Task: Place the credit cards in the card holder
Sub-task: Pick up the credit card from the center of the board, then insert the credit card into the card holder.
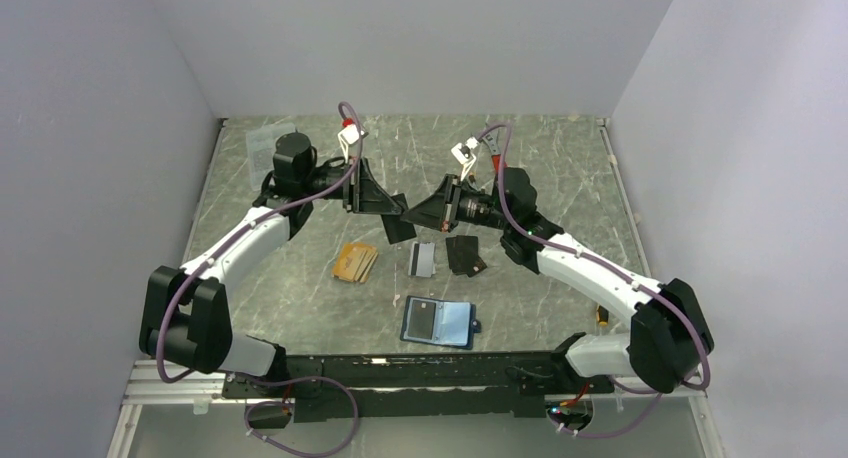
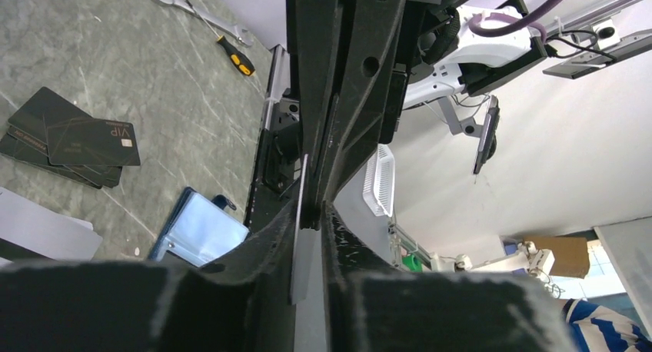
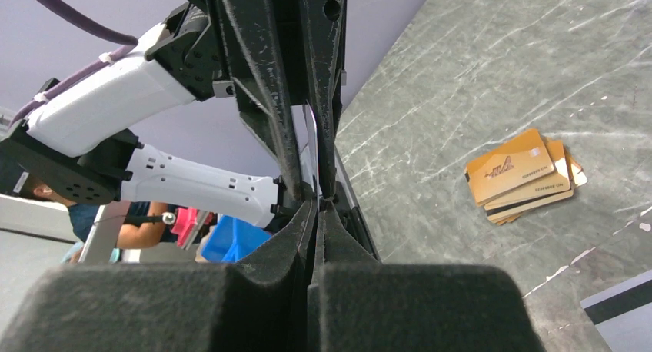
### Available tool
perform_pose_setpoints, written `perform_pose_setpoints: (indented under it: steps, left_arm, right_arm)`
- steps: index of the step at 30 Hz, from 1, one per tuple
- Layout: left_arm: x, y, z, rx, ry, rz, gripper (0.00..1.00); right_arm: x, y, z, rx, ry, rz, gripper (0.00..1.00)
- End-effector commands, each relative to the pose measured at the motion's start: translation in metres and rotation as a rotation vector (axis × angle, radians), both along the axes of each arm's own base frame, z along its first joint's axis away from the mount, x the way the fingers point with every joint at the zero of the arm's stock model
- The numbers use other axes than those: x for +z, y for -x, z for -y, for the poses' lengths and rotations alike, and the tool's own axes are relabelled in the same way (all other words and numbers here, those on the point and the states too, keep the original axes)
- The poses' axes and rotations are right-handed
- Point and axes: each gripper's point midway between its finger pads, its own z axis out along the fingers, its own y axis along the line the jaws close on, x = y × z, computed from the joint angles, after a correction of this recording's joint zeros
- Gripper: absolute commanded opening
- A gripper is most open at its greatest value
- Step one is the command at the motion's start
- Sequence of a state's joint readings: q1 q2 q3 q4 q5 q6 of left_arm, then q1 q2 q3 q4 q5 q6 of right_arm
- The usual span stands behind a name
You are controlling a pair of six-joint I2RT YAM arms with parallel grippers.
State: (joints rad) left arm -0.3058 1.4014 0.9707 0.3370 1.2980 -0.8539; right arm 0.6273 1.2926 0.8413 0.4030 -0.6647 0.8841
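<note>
Black plastic credit card (image 1: 399, 228) hangs mid-air, pinched edge-on in your right pincer (image 3: 319, 202). Left pincer (image 2: 314, 214) flanks it; cannot tell if it grips. Open navy folding card holder (image 1: 438, 322) lies flat on the bench (image 1: 560, 178), nearward of both pincers, long axis left-right.

You can read "VIP" in pale letters on the top black card (image 2: 92, 142), beside its chip, in the left wrist view. The top orange card (image 3: 511, 166) carries a dark brown stylised mark and a line of fine print; you cannot read either one.
</note>
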Motion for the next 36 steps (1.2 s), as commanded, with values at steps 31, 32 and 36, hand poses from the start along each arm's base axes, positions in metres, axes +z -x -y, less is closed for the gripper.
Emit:
perform_pose_setpoints:
  steps: [31,32,36]
  left_arm:
    - [-0.195,0.06,-0.014,-0.407,-0.714,0.621,0.51]
    - [-0.204,0.065,-0.014,-0.428,-0.731,0.64,0.51]
    - [-0.23,0.075,-0.013,-0.502,-0.792,0.72,0.5]
  right_arm:
    - [-0.159,0.069,0.133,-0.354,0.424,-0.439,0.0]
    - [-0.164,0.073,0.137,-0.366,0.442,-0.458,0.0]
    - [-0.186,0.089,0.152,-0.408,0.506,-0.537,0.0]
